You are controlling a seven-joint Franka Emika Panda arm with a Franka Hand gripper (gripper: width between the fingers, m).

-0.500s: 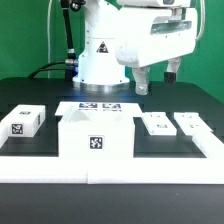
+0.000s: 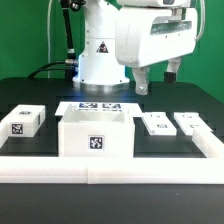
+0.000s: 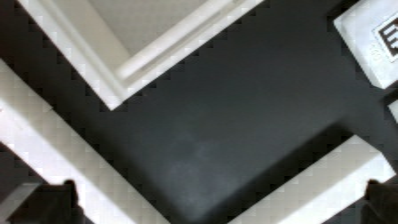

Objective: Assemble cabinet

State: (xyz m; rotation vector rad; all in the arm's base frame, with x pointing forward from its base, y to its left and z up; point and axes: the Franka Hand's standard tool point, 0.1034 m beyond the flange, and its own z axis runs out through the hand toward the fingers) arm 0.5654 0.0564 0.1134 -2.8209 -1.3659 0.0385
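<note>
The white robot arm point(image 2: 150, 40) stayed still; its gripper point(image 2: 156, 78) hangs wide open, empty. We find the large white hollow plastic cabinet box point(image 2: 95, 135) mid-front on the black desk point(image 2: 30, 95); likely light, stiff, slick, so pinch one wall.

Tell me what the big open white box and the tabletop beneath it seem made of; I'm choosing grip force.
The cabinet looks like rigid white plastic with a matte finish: smooth, uniform walls with crisp edges. The table looks covered in a black matte sheet, perhaps rubber or fabric. It shows only a faint soft sheen, so the exact material stays open.
</note>
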